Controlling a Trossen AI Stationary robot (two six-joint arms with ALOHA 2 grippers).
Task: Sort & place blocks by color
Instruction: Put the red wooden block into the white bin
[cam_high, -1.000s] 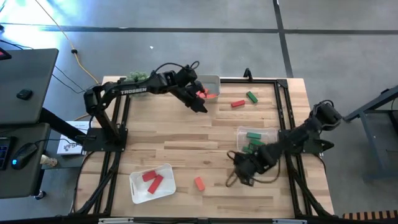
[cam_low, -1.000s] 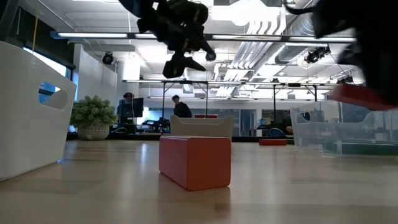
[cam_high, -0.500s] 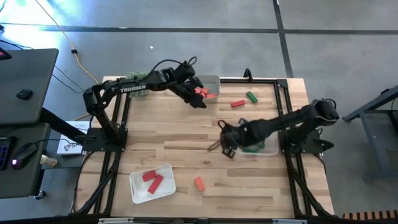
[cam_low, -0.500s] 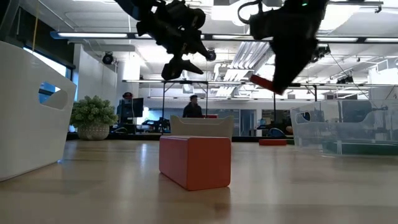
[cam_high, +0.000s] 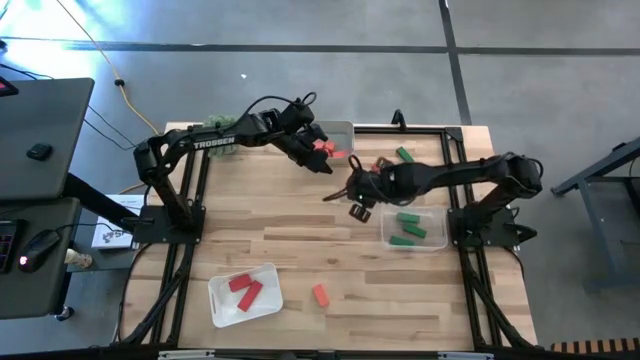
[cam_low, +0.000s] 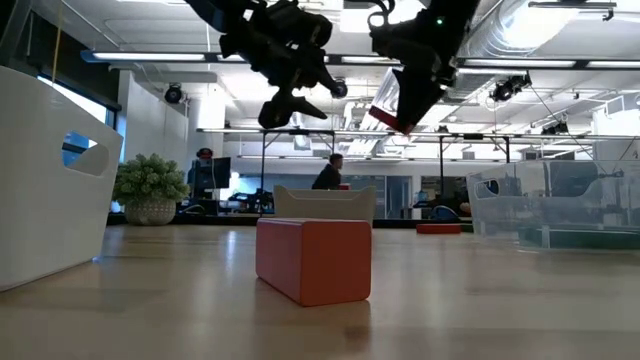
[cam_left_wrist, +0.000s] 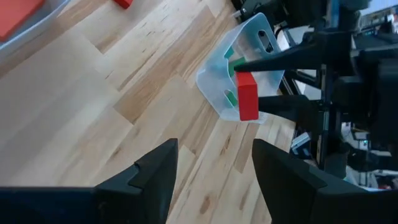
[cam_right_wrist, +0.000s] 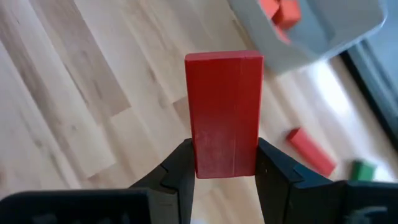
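Right gripper (cam_right_wrist: 224, 163) is clamped on a long red block (cam_right_wrist: 224, 112), fingers pinching the two long faces near one end, most of the block sticking out past the fingertips; block is airborne, nothing under it touching. Looks like a small rigid painted-wood piece: light, stiff, not fragile, smooth faces that could slip or pivot in an end grip, so a pinch across the flat long sides nearer the middle seems safest. In the high view the right gripper (cam_high: 352, 192) hangs over bare table just right of centre, with the grey tray (cam_high: 345, 128) holding orange-coral blocks (cam_high: 325, 149) at its 11 o'clock, the clear tray (cam_high: 385, 232) with green blocks (cam_high: 409, 217) at its 4 o'clock, and a loose red block (cam_high: 383, 166) and green block (cam_high: 404, 155) at its 1 o'clock. Left gripper (cam_high: 322, 165) hovers by the grey tray's near edge, jaws about half open, empty. White tray (cam_high: 222, 304) with two red blocks (cam_high: 243, 288) sits at the table's 7 o'clock, a lone orange-coral block (cam_high: 320, 295) just beside it. Likely destination is the grey tray.
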